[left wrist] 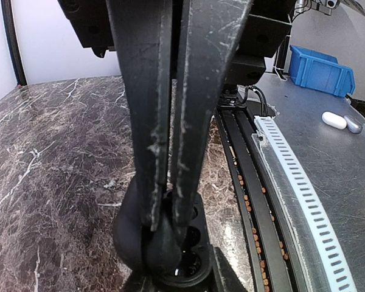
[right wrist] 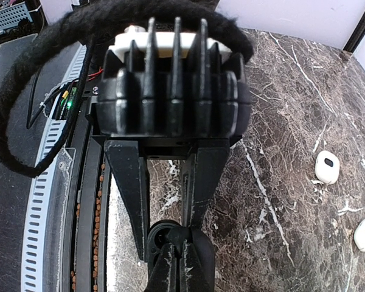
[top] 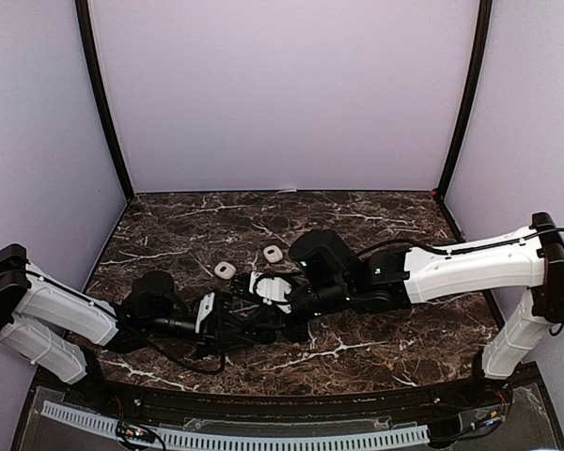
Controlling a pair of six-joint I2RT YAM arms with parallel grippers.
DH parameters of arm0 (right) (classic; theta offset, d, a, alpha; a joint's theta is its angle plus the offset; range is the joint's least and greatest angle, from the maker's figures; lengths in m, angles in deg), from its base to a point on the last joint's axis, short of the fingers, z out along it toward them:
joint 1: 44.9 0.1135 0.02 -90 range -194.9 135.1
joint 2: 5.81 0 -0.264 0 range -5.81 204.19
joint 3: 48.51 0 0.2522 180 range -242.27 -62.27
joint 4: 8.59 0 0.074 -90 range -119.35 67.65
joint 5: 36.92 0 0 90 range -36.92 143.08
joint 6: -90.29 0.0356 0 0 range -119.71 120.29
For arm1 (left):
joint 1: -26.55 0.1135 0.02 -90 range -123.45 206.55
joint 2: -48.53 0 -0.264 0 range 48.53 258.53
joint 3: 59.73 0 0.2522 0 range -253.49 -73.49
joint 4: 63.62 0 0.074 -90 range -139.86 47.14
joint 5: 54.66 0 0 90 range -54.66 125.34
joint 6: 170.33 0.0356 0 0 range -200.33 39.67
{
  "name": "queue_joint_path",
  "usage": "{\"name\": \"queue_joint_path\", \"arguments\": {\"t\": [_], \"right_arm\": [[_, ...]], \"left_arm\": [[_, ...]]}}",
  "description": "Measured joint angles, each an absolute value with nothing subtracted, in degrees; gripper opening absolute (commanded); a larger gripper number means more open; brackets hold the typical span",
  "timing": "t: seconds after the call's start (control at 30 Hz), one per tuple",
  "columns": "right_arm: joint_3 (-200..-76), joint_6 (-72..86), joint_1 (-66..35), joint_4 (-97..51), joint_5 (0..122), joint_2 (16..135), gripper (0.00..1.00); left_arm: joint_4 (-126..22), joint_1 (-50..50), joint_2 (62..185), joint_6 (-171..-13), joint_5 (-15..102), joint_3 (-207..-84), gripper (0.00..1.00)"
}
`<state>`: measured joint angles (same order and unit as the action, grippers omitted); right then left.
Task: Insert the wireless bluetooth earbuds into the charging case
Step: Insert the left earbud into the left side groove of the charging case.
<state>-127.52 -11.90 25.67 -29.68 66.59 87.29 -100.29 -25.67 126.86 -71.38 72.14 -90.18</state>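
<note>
Marble table (top: 376, 235), left claw (left wrist: 166, 222) pinching black case (left wrist: 193, 263), right claw (right wrist: 177, 252) closed at it — anything between its tips hidden

Worktop (top: 376, 221): dark brown marble pattern with white veining. It is enclosed by a pale lavender back wall (top: 282, 94) and side walls, with black posts (top: 101, 103) at the two rear corners. A white slotted strip (top: 263, 439) curves along the near edge, and a black rail (left wrist: 246, 182) with small orange dots lies just beside it. Left wrist view: a blue bin (left wrist: 321, 70) stands on a grey metal surface (left wrist: 334, 182) beyond the strip.
</note>
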Motion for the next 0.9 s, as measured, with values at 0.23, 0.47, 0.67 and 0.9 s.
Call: {"name": "queue_joint_path", "arguments": {"t": [0.23, 0.47, 0.67, 0.9], "right_arm": [[-127.52, -12.14, 25.67, -30.49, 66.94, 87.29, 0.0], [-127.52, -12.73, 25.69, -31.74, 67.27, 87.29, 0.0], [-127.7, -12.8, 25.86, -32.11, 67.38, 87.31, 0.0], [-128.68, -13.01, 25.93, -32.94, 67.36, 88.29, 0.17]], "left_arm": [[-100.27, -25.65, 126.86, -71.38, 71.97, -90.18, 0.19], [-100.34, -25.67, 126.84, -71.38, 71.72, -90.18, 0.19], [-100.36, -25.67, 126.84, -71.36, 71.77, -90.18, 0.19], [-100.58, -25.67, 126.84, -71.36, 71.79, -90.18, 0.19]]}}
